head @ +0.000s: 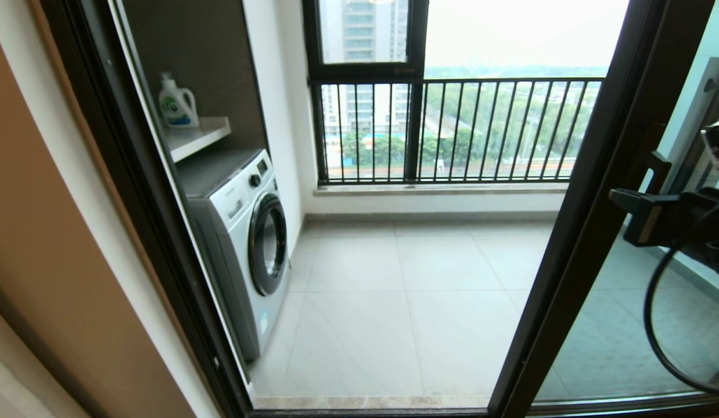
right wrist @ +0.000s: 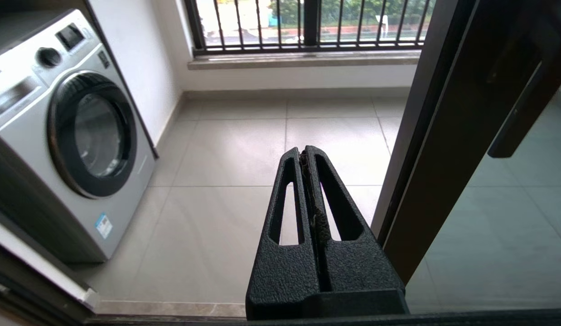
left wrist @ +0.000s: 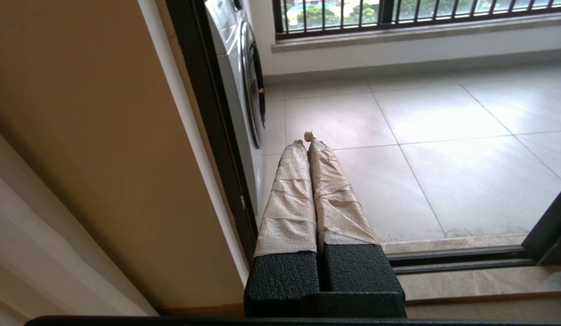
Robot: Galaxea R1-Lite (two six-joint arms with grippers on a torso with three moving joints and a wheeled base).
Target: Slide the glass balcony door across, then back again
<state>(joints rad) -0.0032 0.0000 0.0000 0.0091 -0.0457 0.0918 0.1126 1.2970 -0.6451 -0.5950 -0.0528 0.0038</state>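
One door (head: 574, 232), slid open toward right: heavy, rigid, glass fragile. Push on frame or hook handle (head: 655, 174). Right end effector (right wrist: 307, 151) closed, empty, beside frame; left end effector (left wrist: 307, 141) closed, empty, parked.

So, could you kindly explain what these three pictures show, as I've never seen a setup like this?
It is a two-armed robot facing a balcony doorway. The wide picture comes from its head; the other two come from cameras on each wrist. The glass balcony door stands slid open toward the robot's right, with its handle beside the right gripper. The left gripper, wrapped in tape, hangs idle near the left door frame. Both have their jaws shut and hold nothing. A washing machine stands on the balcony.
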